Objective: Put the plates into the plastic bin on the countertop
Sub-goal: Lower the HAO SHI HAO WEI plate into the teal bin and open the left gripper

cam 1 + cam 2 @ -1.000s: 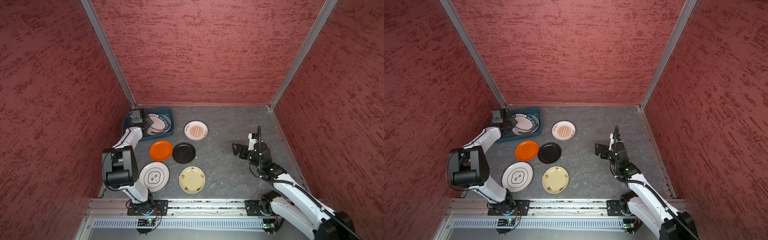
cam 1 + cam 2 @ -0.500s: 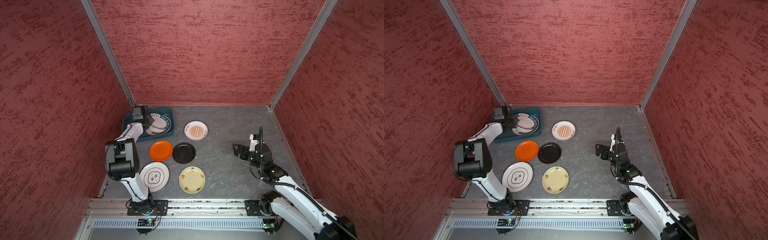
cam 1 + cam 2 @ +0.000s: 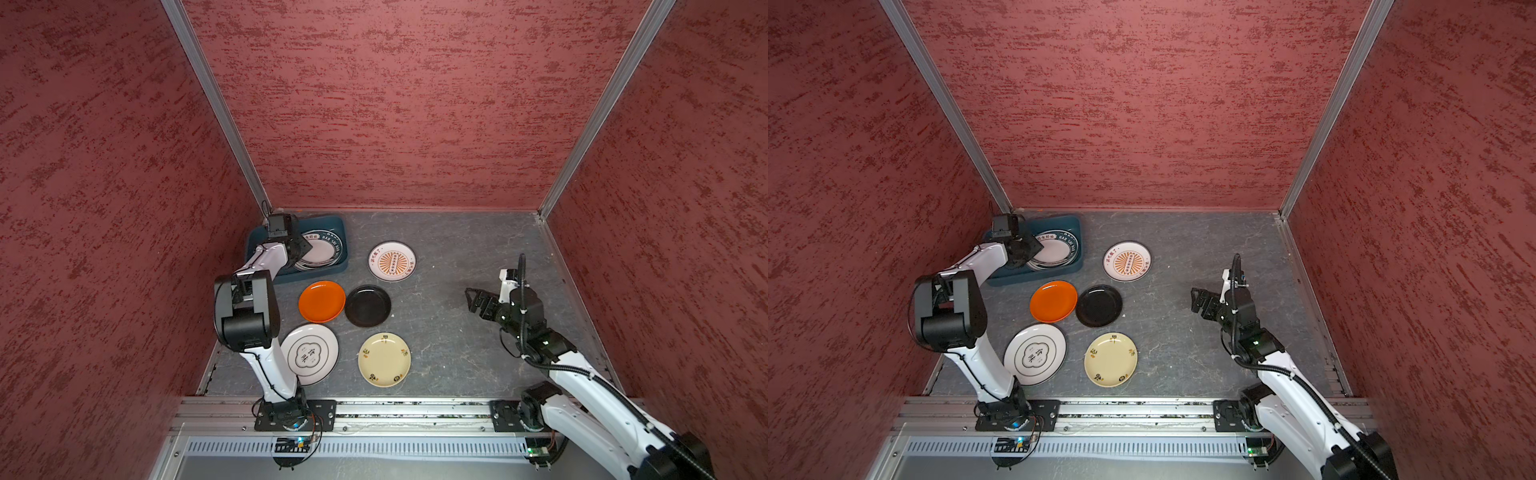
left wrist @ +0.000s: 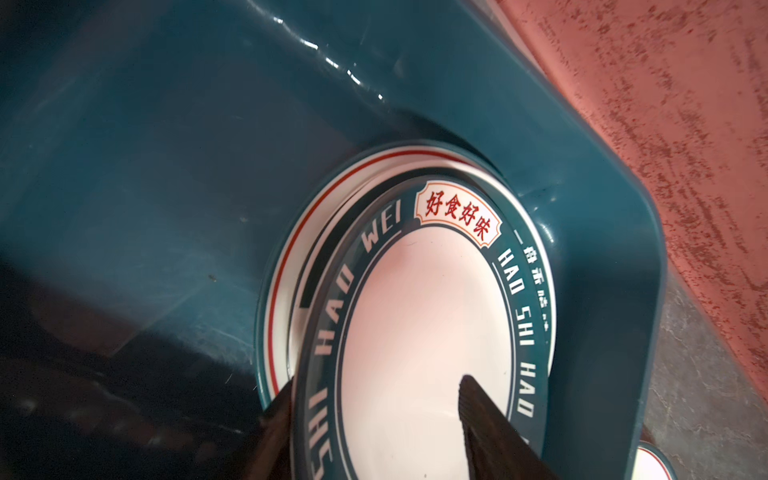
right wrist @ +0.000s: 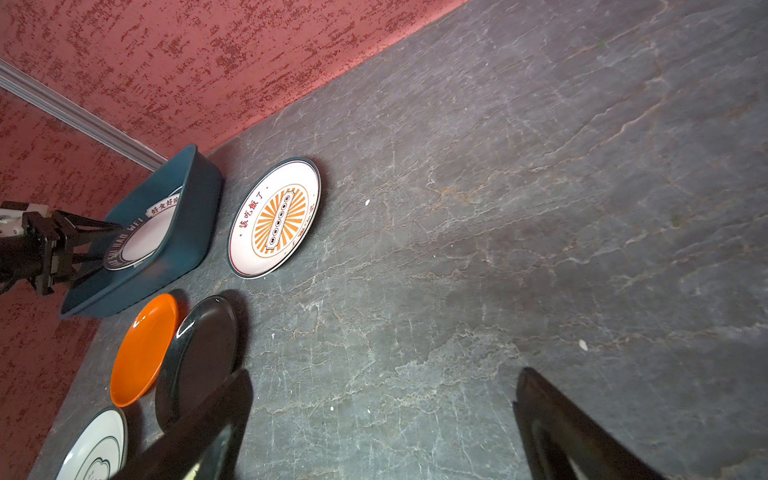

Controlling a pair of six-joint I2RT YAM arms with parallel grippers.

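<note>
From the rail side, two plates are lying nearest me on the countertop [image 3: 478, 249]: the white clover-motif plate [image 3: 309, 354] at about 7 o'clock and the cream-yellow plate [image 3: 384, 359] at 6 o'clock, a little apart from each other. Neither is being touched.

Further in, the orange plate [image 3: 322, 301] and the black plate [image 3: 368, 305] are sitting side by side toward 9 o'clock, with their rims about meeting. Level with them at 3 o'clock, the right gripper [image 3: 473, 300] is hovering over bare stone. Its jaws are spread wide and carrying nothing.

Beyond that, toward 12 o'clock, the sunburst plate [image 3: 392, 261] is lying alone just beside the plastic bin [image 3: 320, 274].

The bin is sitting in the far corner at 10 o'clock, and the left gripper [image 3: 304, 246] is reaching into it. A stack is resting inside, three plates as far as I can make out. On top is the lettered teal-rimmed plate [image 4: 424, 311]. In the left wrist view the jaws are standing parted, with that plate's rim between them, one finger outside the rim and one over the white centre. They are not pinching it, as far as I can tell.

I am judging the job under halfway done. About three plates are lying in the bin and five are waiting on the countertop.
</note>
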